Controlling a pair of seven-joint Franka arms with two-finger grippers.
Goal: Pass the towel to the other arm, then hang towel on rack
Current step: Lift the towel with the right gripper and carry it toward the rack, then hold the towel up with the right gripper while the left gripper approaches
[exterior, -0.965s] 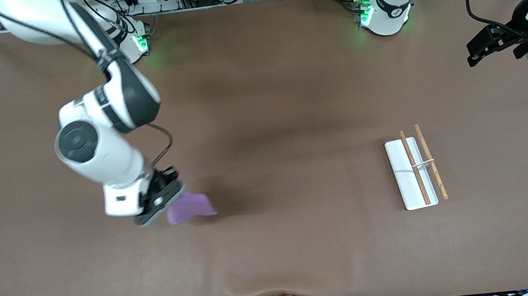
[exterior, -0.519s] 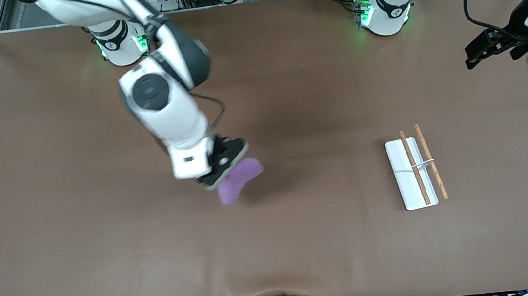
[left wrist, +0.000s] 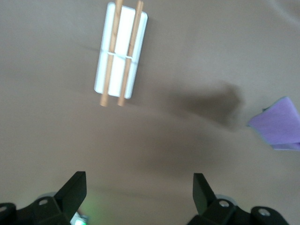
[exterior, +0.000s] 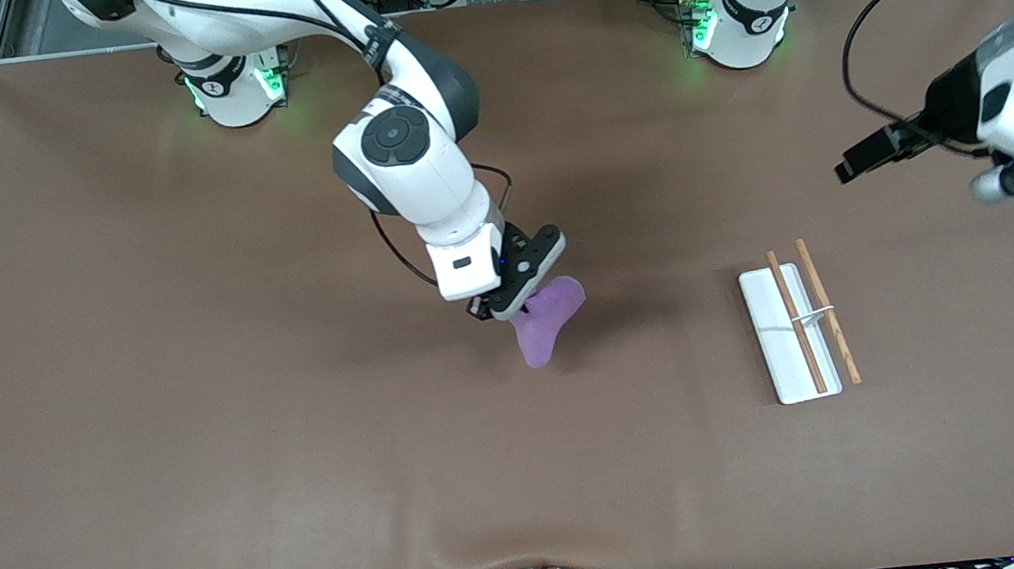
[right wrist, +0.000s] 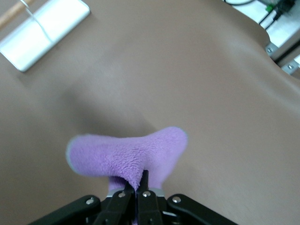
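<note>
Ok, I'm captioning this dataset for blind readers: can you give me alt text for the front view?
The right gripper, jaws shut on a purple towel, holds it over the middle of a brown table. A white rack with two wooden rods lies toward the left arm's end, and the open left gripper hangs above that end.

Fuzzy lilac towel (exterior: 547, 321) dangling above mid-table; white two-rod rack (exterior: 795, 325) flat toward the left arm's end.
</note>
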